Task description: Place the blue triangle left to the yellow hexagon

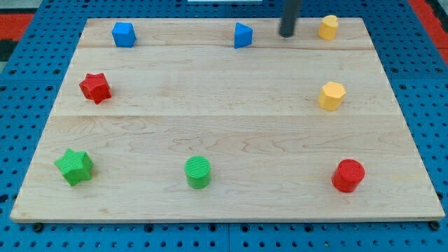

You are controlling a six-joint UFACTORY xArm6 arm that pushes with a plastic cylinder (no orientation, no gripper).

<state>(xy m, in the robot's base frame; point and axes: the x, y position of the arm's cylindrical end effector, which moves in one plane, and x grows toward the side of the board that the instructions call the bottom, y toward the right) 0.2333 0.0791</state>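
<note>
The blue triangle (pixel 242 35) lies near the board's top edge, a little right of the middle. The yellow hexagon (pixel 332 95) lies at the right side, about a third of the way down. My tip (pixel 287 34) comes down from the view's top and stands on the board just right of the blue triangle, a short gap apart, and up and to the left of the yellow hexagon.
A second yellow block (pixel 328 26) sits at the top right, right of my tip. A blue cube (pixel 123 33) is at the top left. A red star (pixel 95 87), a green star (pixel 74 166), a green cylinder (pixel 197 172) and a red cylinder (pixel 348 175) lie on the wooden board (pixel 224 126).
</note>
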